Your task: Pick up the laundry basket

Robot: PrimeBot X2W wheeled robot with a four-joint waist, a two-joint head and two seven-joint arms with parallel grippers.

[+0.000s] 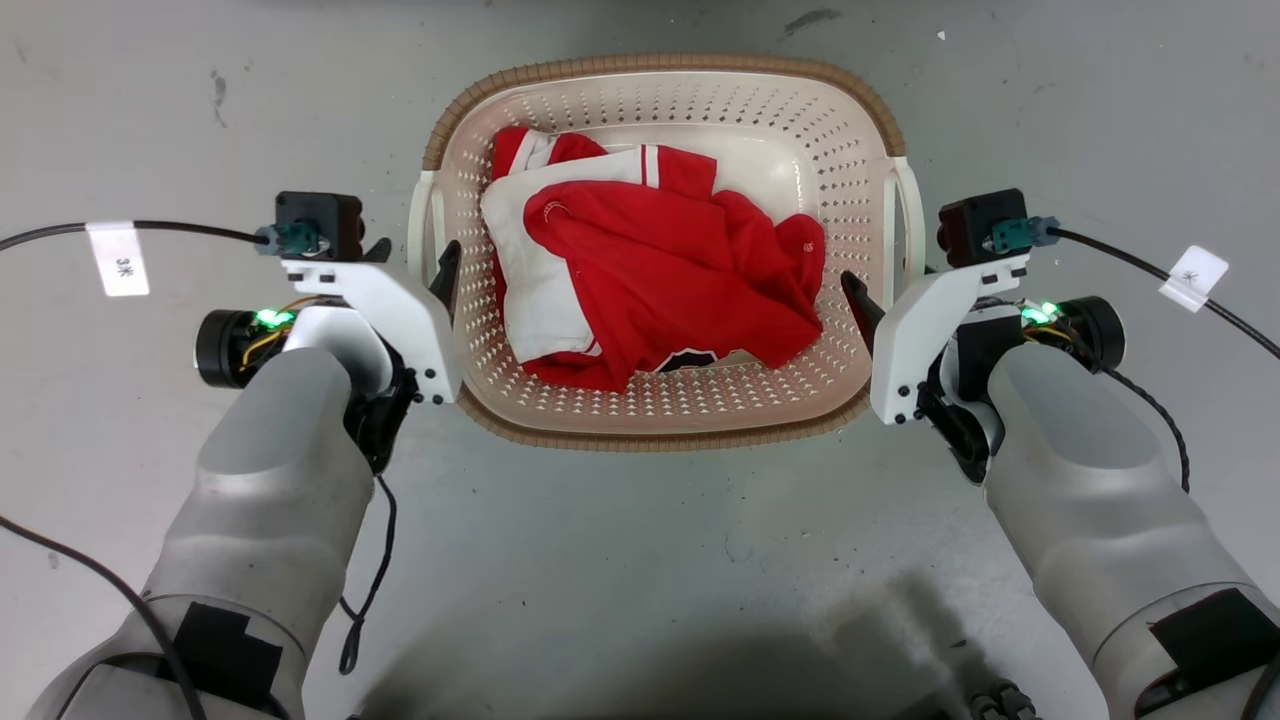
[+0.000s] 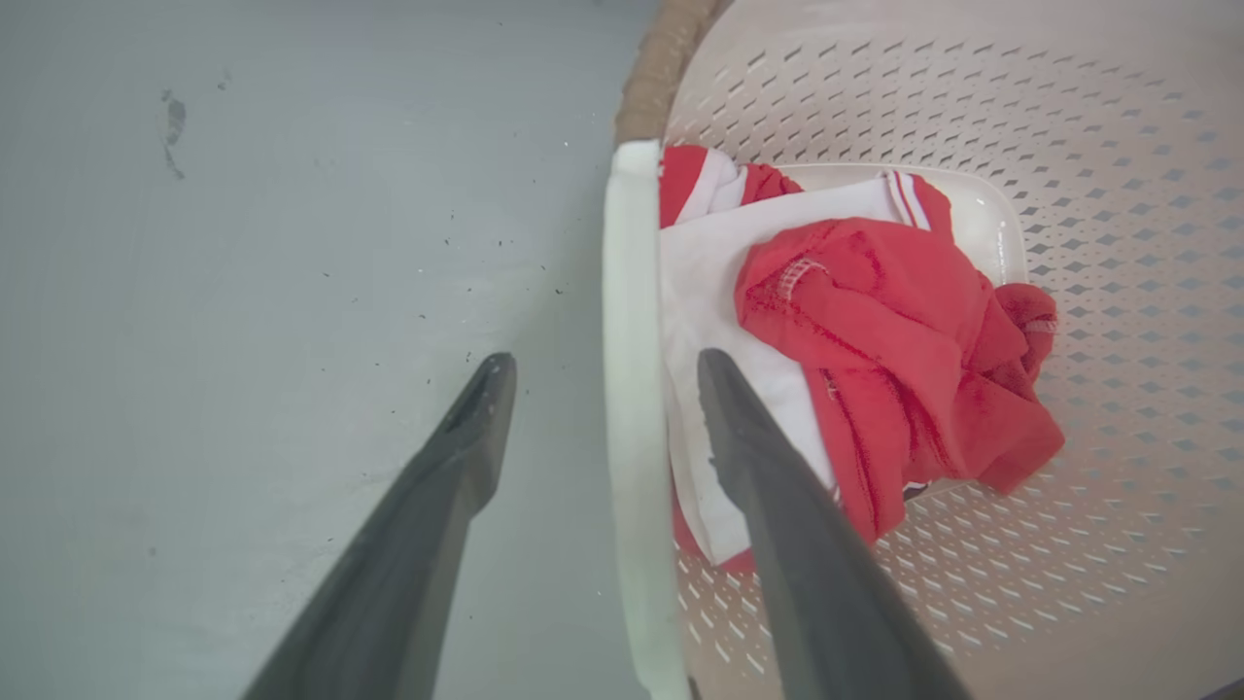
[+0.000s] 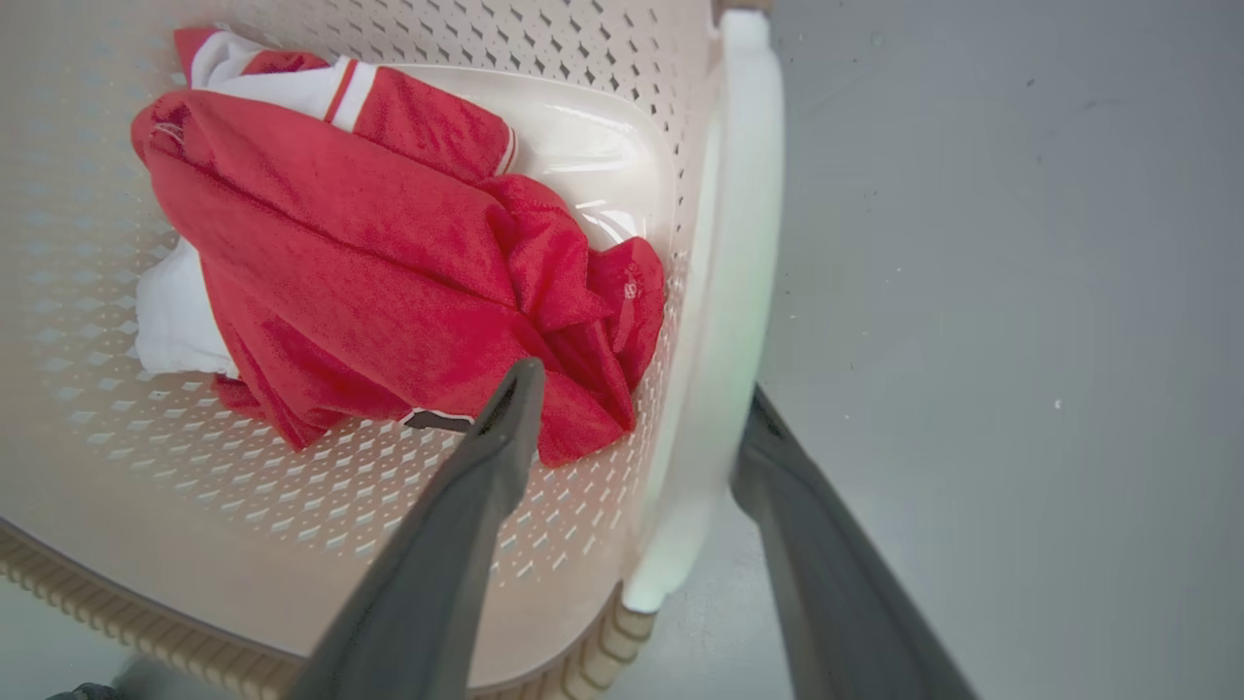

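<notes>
The left gripper and right gripper are each straddling, jaws apart and unclamped, a side handle of the basket, whose long axis is running between them.

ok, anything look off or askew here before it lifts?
Nothing stands out. The laundry basket sits level on the floor with no damage visible. The clothes are bunched inside, none spilled. The left gripper straddles the left handle and the right gripper the right handle, both open.
</notes>
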